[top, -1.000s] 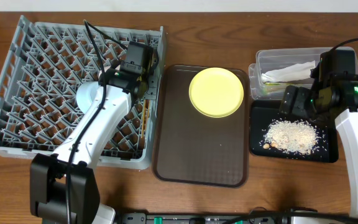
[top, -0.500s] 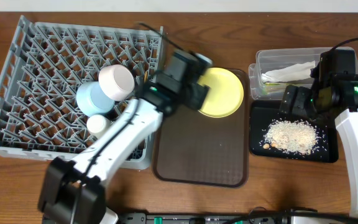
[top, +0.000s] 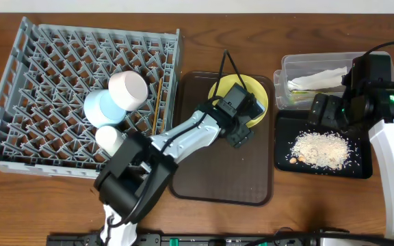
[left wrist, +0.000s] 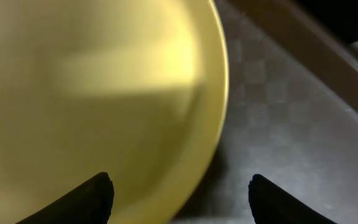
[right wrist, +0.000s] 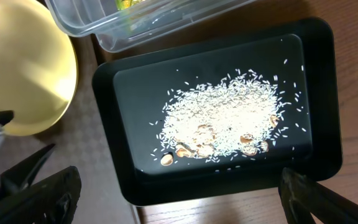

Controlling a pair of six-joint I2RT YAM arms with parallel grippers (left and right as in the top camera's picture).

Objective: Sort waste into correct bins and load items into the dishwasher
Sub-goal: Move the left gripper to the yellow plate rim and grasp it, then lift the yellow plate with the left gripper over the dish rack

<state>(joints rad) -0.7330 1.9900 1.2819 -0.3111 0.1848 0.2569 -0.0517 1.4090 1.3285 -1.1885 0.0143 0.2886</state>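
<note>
Wooden tabletop [top: 19,205], viewed from above, on which the following are laid out.

Dish rack [top: 46,41]: grey, pegged, placed at the left. A light blue bowl [top: 96,109], a white bowl [top: 130,87] leaning against it, and a small cream cup [top: 108,139] just below them are stowed in it. A pair of wooden chopsticks [top: 157,116] is seen lying along its right side.

Brown serving tray [top: 217,178]: set in the middle. The yellow plate [top: 260,102] is lying flat at its far end, partly covered by the left arm.

Left gripper [left wrist: 182,199]: positioned low at the near edge of the plate, jaws spread wide, one fingertip over the plate and the other over the tray surface. Nothing is gripped; contact with the plate cannot be judged.

Clear tub [top: 289,68]: placed at the right rear. A crumpled white napkin [top: 317,78] and a green-yellow wrapper [right wrist: 124,4] are contained in it.

Black tray [top: 361,167]: set just in front of the tub. A heap of rice-like crumbs [top: 320,147] is spread over its floor.

Right gripper [right wrist: 179,196]: held above the black tray, jaws fully parted, nothing held.
</note>
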